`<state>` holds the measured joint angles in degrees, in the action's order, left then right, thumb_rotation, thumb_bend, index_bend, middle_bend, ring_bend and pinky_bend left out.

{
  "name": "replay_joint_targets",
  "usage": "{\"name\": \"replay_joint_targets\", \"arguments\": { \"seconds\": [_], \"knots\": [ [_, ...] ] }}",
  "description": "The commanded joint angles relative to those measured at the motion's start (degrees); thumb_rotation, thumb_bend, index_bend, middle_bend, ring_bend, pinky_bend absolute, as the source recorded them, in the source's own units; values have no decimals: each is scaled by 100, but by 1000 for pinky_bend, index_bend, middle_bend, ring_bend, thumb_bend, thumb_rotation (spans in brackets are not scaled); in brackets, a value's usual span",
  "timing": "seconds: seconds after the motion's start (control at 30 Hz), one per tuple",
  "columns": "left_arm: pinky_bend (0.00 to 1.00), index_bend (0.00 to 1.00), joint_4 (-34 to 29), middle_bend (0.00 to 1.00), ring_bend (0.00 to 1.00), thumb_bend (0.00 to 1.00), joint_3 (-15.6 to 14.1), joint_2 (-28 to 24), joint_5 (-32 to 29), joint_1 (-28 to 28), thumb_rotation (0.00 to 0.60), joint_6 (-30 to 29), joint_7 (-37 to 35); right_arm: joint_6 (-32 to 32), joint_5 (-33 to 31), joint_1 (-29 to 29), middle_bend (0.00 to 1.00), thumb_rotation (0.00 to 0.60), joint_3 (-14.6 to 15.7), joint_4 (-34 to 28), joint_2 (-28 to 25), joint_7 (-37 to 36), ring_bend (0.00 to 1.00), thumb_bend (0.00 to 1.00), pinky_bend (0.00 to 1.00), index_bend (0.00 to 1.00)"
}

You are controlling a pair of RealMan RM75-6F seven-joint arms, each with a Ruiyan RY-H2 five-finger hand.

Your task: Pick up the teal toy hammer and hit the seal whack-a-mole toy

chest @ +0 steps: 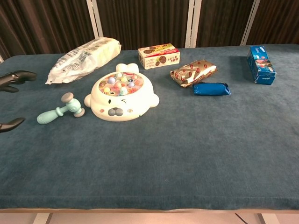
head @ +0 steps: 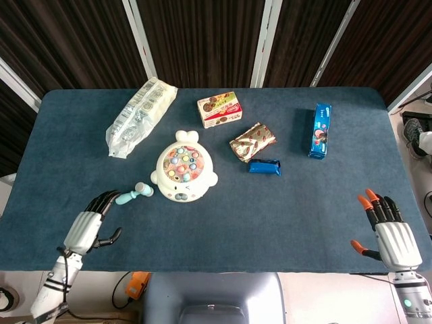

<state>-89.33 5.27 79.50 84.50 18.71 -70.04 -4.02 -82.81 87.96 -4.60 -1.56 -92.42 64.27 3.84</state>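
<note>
The teal toy hammer (head: 133, 194) (chest: 60, 110) lies flat on the blue table, just left of the white seal whack-a-mole toy (head: 183, 175) (chest: 122, 98), whose top holds several coloured pegs. My left hand (head: 92, 222) hovers over the table's front left, open, its dark fingertips (chest: 17, 75) close to the hammer's handle end but apart from it. Only the fingertips show at the chest view's left edge. My right hand (head: 390, 231) is open near the front right edge, holding nothing.
A clear bag of packets (head: 140, 115) lies at the back left. Behind and right of the seal are a biscuit box (head: 219, 109), a brown snack pack (head: 252, 142), a small blue packet (head: 264, 166) and a blue cookie box (head: 320, 129).
</note>
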Motion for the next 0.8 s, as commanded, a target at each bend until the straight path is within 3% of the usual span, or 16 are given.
{"name": "replay_joint_targets", "arguments": {
  "seconds": [0.03, 0.3, 0.57, 0.8],
  "knots": [
    [148, 73, 169, 76, 53, 366, 453, 556, -737, 382, 600, 352, 902, 38, -6, -18, 0, 600, 10, -2, -20, -52, 0, 313, 0, 0],
    [163, 150, 683, 146, 116, 369, 871, 1024, -1825, 772, 600, 732, 1611, 2, -220, 18, 0, 600, -84, -48, -35, 22, 0, 313, 0, 0],
    [164, 226, 1068, 219, 176, 368, 966, 1298, -2279, 1023, 600, 1008, 1695, 16, -78, 9, 0, 600, -11, -18, -86, -20, 0, 313, 0, 0],
    [164, 226, 1166, 219, 177, 369, 1027, 1427, -2736, 1220, 600, 1241, 1901, 8, -18, 12, 0, 600, 19, -22, -114, -96, 0, 313, 0, 0]
  ]
}}
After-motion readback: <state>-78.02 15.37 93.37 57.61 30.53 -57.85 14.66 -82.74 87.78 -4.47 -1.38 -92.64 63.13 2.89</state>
